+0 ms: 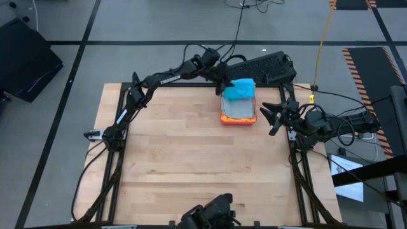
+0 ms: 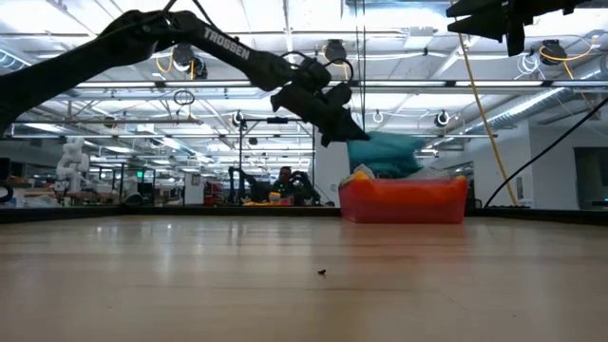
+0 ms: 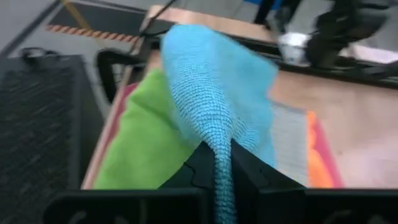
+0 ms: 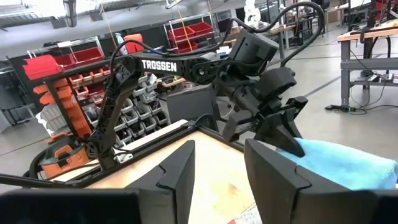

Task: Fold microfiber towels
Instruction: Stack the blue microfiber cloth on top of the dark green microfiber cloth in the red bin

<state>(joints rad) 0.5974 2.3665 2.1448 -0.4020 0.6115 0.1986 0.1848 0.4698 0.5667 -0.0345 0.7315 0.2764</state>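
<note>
Blue towel point(image 3: 217, 93) hides part of the tray's point(image 3: 323, 155) lower cloths.

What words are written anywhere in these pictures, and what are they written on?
"TROSSEN": white letters on the left arm, clear in the right wrist view and also readable in the low view.
The same white lettering on the left arm in the high view is too small to read.
Papers on the floor by the right arm: print too small to read.
No other words show.
</note>
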